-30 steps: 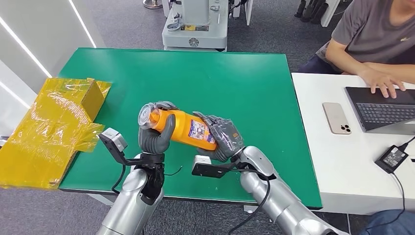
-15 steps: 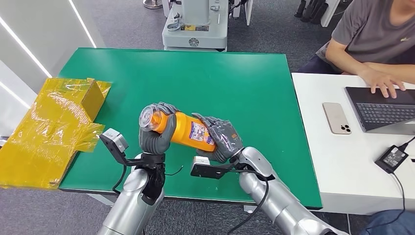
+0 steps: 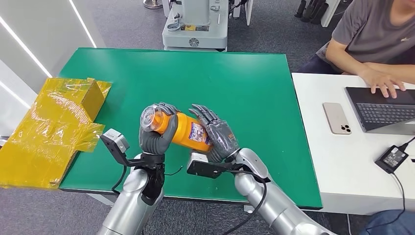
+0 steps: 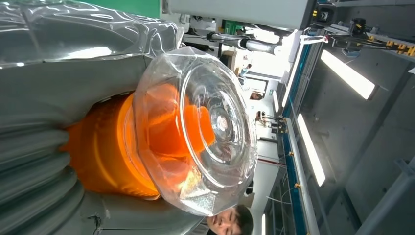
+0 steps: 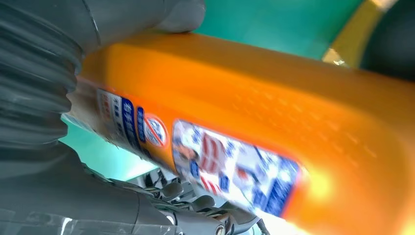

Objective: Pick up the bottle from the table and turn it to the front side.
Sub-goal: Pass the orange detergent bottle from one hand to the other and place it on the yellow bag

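Orange bottle (image 3: pixel 185 131) lifted above green table (image 3: pixel 254 88), left robot hand (image 3: pixel 155 131) wrapped round its clear-capped neck, right robot hand (image 3: pixel 218 134) cradling the base end, label facing up.

I have both silver arms bent in from below, forearms converging over the near edge. My left hand (image 3: pixel 155 131) stands upright, its dark grey fingers (image 3: pixel 169 113) curled and gripping the neck end of the orange plastic bottle with a clear cap (image 3: pixel 182 131). My right hand (image 3: pixel 219 134) cups the bottle's base end from the side, palm against it, fingers extended upward and slightly spread.
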